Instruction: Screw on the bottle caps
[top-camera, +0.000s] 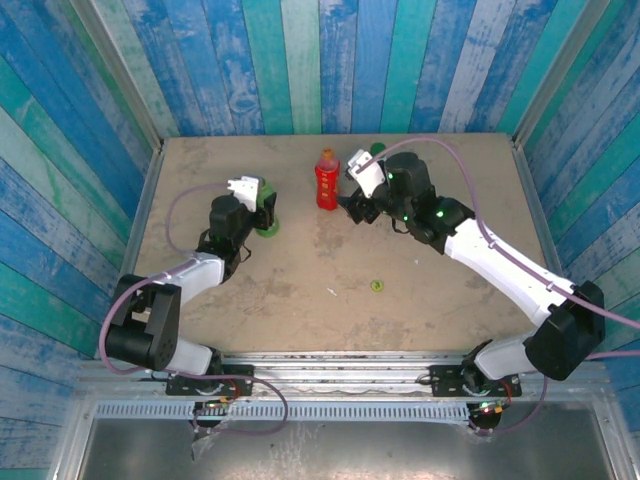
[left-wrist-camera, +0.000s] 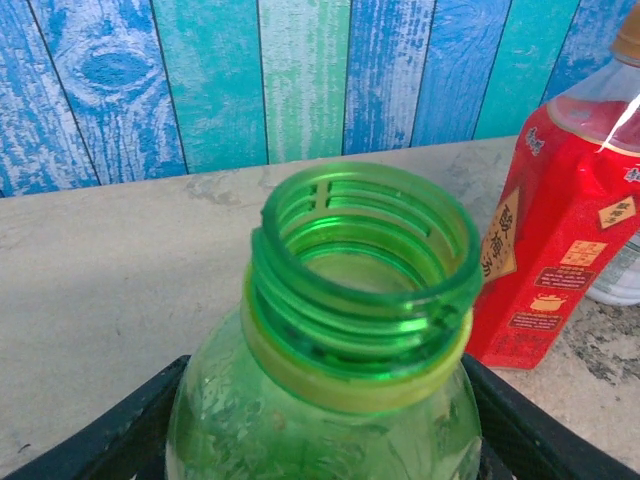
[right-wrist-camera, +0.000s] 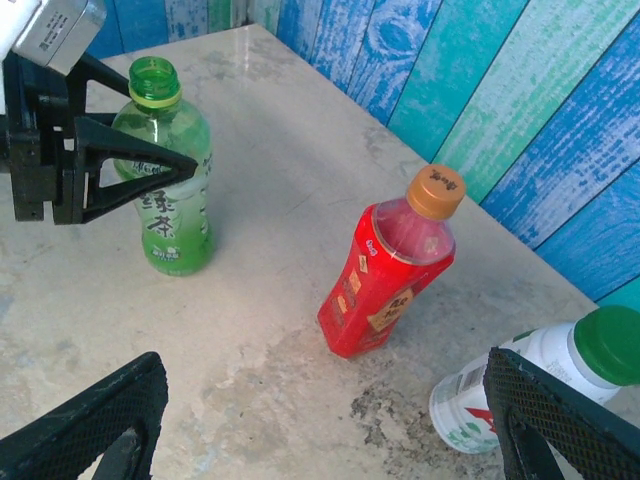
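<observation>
The left gripper (right-wrist-camera: 160, 140) clamps the uncapped green tea bottle (right-wrist-camera: 175, 215), the right gripper (right-wrist-camera: 322, 400) hangs wide apart and empty near the orange-capped red bottle (right-wrist-camera: 385, 275), and a yellow-green cap (top-camera: 376, 286) lies loose on the table (top-camera: 200, 300).

There were three bottles (red bottle (right-wrist-camera: 385, 285), green bottle (right-wrist-camera: 172, 200), white bottle (right-wrist-camera: 520, 385)) and three caps (orange cap (right-wrist-camera: 437, 192), dark green cap (right-wrist-camera: 610, 345), yellow-green cap (top-camera: 376, 286)).

Robot test cell, laboratory type. Stone-look desk (top-camera: 300, 260) boxed in at 9, 12 and 3 o'clock by plank walls (top-camera: 300, 60) painted in blue and teal stripes. Metal frame rail (top-camera: 330, 362) along 6 o'clock, with left arm (top-camera: 185, 272) and right arm (top-camera: 500, 262) bolted on side by side.
</observation>
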